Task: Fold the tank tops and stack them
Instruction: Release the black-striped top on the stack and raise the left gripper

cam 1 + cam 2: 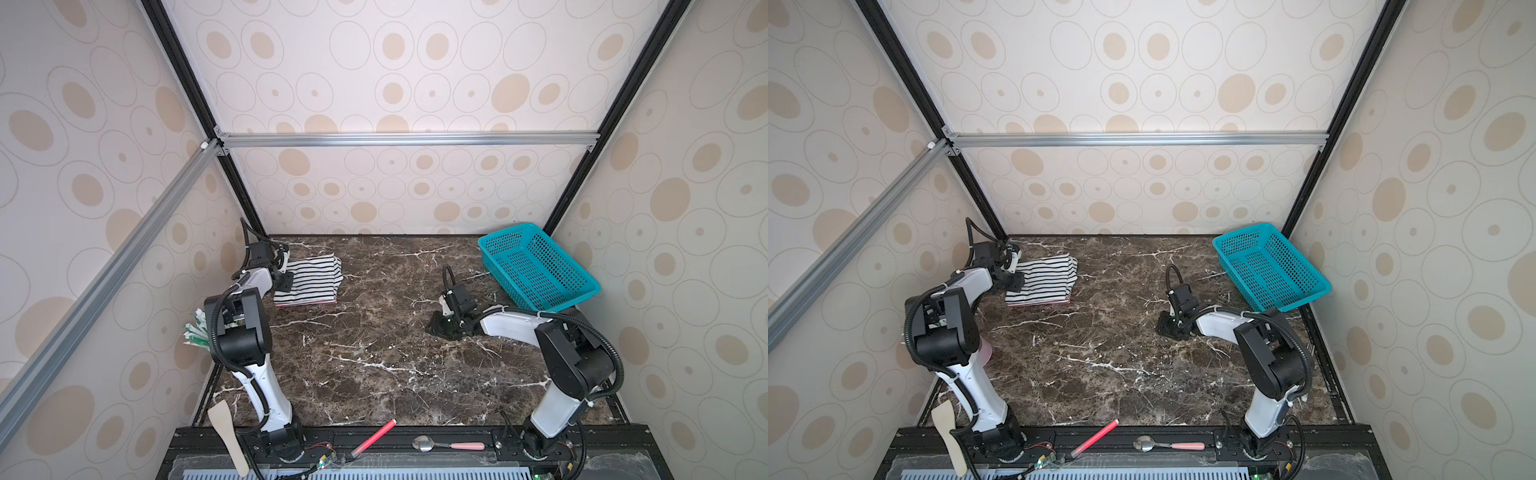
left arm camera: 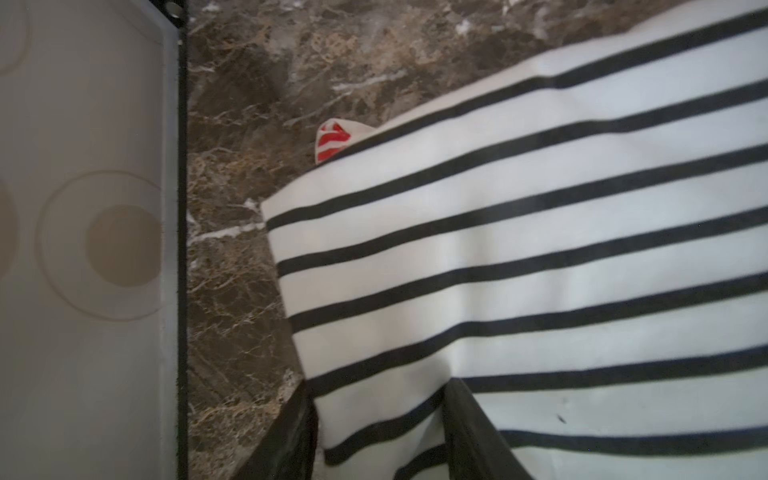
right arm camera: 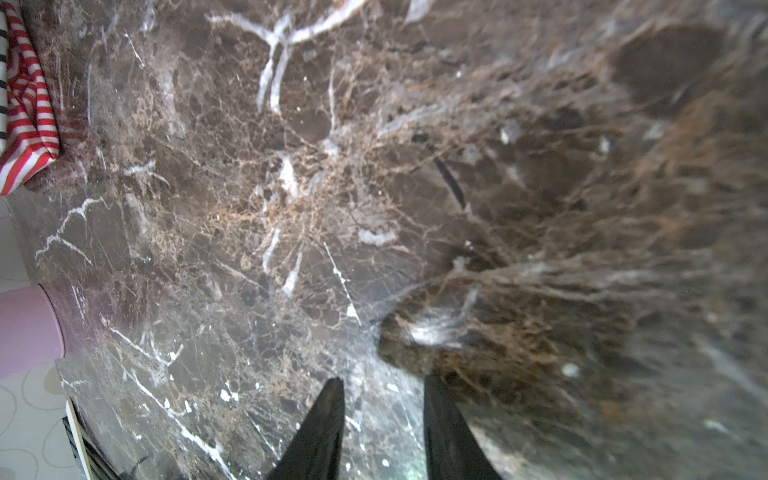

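See only a thin red edge of red-and-white tank top under black-and-white tank top in both top views; just a corner of red-and-white tank top in left wrist view. Lose black-and-white tank top past frame edge there. Get only finger stubs of left pincer, cut off by frame; can't tell if touching cloth. Can't ID pink thing half behind left arm, nor green-white bits beside it. Read much of worktop as blur in right wrist view.
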Tool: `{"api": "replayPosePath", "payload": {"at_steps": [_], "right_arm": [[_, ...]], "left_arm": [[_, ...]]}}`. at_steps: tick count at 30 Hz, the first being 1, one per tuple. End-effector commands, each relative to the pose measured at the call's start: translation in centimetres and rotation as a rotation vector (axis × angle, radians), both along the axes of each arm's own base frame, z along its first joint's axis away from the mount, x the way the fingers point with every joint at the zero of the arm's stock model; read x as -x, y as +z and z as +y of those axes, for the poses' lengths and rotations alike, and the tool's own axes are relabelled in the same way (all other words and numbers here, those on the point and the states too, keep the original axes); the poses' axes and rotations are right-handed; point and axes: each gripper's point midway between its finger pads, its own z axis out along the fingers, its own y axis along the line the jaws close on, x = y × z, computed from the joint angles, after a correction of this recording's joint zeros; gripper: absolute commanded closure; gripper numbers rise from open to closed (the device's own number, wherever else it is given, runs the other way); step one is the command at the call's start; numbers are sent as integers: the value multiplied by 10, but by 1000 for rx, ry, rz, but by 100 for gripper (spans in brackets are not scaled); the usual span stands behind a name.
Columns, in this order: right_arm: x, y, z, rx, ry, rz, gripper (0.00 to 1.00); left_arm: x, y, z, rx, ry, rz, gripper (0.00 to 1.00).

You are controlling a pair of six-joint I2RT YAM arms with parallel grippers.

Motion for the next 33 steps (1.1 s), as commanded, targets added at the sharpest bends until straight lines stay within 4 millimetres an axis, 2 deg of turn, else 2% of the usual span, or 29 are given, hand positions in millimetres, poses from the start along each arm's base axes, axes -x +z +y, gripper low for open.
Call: {"api": "replayPosePath", "payload": {"at_steps": [1,7,12,18,20,22,26,29,33], "right_arm": [[7,-9,1,8,11,23,65],[10,-12,2,0,13,26,65],[10,-12,0,7,12,23,65],[7,2,-5,34,26,-13,65],[4,13,-9,52,42,-36,63],[1,31,-17,87,57,-80,58],[-6,70,-47,200,52,-188,34],[-9,88,-77,241,15,-204,26],[-10,101,-119,296,-63,-224,0]], "left_arm": [[-11,38,26,-82,110,-115,51],[-20,36,30,-73,138,-131,50],[-24,15,30,-54,128,-65,51],[-18,10,34,-90,127,-34,51],[-15,19,34,-100,131,-60,51],[-12,40,32,-105,132,-124,50],[-3,92,19,-75,124,-269,47],[8,117,-2,-7,77,-346,44],[31,135,-41,49,-1,-444,36]]}}
